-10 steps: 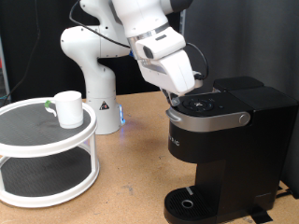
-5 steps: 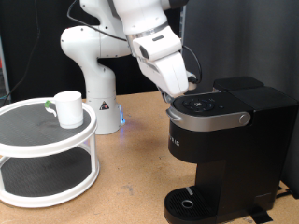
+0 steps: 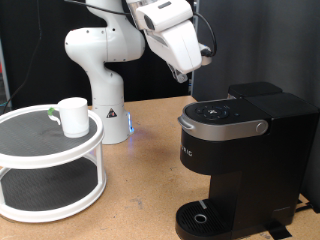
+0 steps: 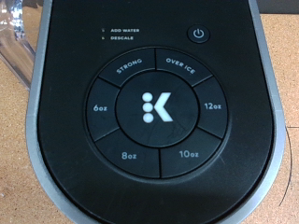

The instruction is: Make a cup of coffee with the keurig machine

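The keurig machine (image 3: pixel 240 150) stands at the exterior view's right with its grey-handled lid down. Its round drip tray (image 3: pixel 205 218) has nothing on it. The white cup (image 3: pixel 72 115) stands on the top tier of a white round rack (image 3: pixel 45 150) at the exterior view's left, far from the machine. My gripper (image 3: pixel 189 70) hangs in the air above and slightly left of the machine's top, touching nothing. The wrist view shows only the machine's button panel (image 4: pixel 149 107), with size buttons around a K logo; no fingers show there.
A small green tab shows at the handle of the cup on the rack's top tier. The robot's white base (image 3: pixel 105 90) stands behind the rack. The wooden table (image 3: pixel 140 190) lies between the rack and the machine.
My gripper has moved a little to the left, still just above the machine's button panel. The cup and the machine have not moved.
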### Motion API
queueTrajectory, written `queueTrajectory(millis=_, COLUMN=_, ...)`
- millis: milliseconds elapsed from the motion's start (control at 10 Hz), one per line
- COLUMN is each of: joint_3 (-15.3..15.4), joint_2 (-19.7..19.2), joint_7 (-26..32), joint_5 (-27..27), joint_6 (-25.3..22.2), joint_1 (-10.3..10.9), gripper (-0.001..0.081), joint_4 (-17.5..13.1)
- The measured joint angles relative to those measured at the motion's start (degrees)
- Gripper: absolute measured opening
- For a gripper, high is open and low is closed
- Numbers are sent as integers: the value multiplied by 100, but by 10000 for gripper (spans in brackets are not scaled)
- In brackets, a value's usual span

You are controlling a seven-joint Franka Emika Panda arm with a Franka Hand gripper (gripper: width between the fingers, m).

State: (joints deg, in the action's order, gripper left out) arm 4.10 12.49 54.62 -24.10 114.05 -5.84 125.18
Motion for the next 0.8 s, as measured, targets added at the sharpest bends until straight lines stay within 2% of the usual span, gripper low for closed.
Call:
queueTrajectory(millis=200, joint_3=-3, joint_2=-13, joint_7=52, joint_5=176, joint_6=-86, joint_1=-8, gripper=4, joint_4=21)
queueTrajectory(millis=300, joint_3=-44, joint_2=-2, joint_7=268, joint_5=318, joint_6=-231, joint_1=-23, gripper=4, joint_4=46)
queueTrajectory(millis=800, joint_3=-635, joint_2=395, joint_7=2150, joint_5=617, joint_6=-1454, joint_1=-210, gripper=4, joint_4=210)
